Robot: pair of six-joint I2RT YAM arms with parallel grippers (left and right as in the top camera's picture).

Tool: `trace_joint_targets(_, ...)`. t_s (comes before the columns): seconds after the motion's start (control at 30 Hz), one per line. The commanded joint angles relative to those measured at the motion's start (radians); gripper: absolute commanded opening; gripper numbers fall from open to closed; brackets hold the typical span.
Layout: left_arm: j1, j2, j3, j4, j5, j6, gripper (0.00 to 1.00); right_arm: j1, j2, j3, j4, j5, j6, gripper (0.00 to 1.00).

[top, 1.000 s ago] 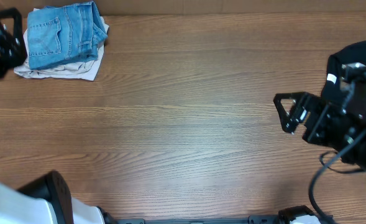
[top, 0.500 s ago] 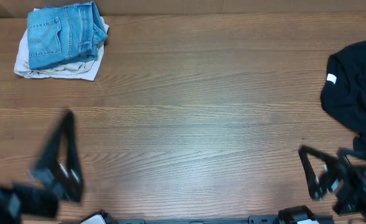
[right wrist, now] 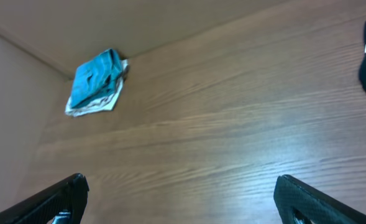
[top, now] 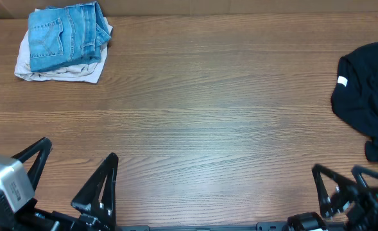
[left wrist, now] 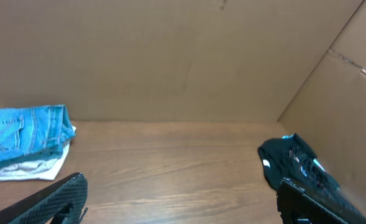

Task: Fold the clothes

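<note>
Right jaws: We see the right gripper (top: 335, 172) at the near right edge of the wooden table (top: 208, 109). Its two fingers are spread wide apart and hold nothing.
Left jaws: The left gripper (top: 79, 149) sits at the near left edge, its fingers also wide apart and empty.
Nearest garment: A crumpled black garment (top: 368, 96) lies at the right edge, beyond the right gripper and slightly to its right, near it but not touching.
Its lie: We judge that its long axis runs near to far along that edge. Part of it leaves the frame, and a white tag (top: 341, 81) shows on its left side.
Nearer arm: The right arm, in our judgement. The left is well apart from it.
Far left corner: Folded jeans (top: 63, 35) rest on an off-white garment (top: 79, 72), well apart from both grippers.
</note>
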Motion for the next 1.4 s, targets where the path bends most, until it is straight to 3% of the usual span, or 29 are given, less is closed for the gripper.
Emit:
trace_joint_targets(0.0,0.005,0.0,-0.042,0.002,-0.003,0.063,1.0,-0.006,0.006,-0.04,0.051,0.041,-0.009,1.0)
trace_joint_targets(0.27,0.005,0.003,-0.053,0.002,-0.08,0.063,1.0,-0.006,0.006,-0.042,0.08,0.041,-0.009,1.0)
trace_joint_targets(1.37,0.005,0.003,-0.053,0.002,-0.08,0.063,1.0,-0.006,0.006,-0.042,0.072,0.041,-0.01,1.0)
